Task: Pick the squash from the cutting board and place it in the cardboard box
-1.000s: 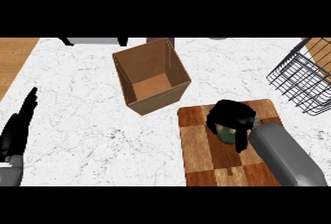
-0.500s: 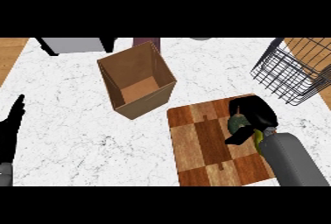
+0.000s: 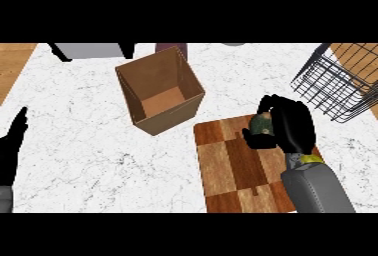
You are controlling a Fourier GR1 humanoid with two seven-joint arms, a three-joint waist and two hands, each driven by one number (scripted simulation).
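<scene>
head view shows you're abt a third thru: your right hand [image 3: 289, 125] has its fingers and thumb curled round the squash [image 3: 260, 125], so the grab looks done, but the veg is over the top right corner of the cutting board [image 3: 236, 170], w/ the carry and the drop to go. can't tell if the squash is lifted clear or touching the wood, since the hand covers its underside. the cardboard box [image 3: 159, 90] stands open-topped up and to the left of the board, near its corner but apart from it, tilted a bit in this view, w/ nothing visible inside. you'll likely need to swing left and away from you, then lower over the opening. your left hand [image 3: 13, 142] rests at the left edge, fingers straight and up, holding nothing. most of the squash is hidden by fingers, only a dark green patch shows. a wire basket [image 3: 336, 82] at the right is cut off by the frame, and the objs along the far edge are too clipped to name.
</scene>
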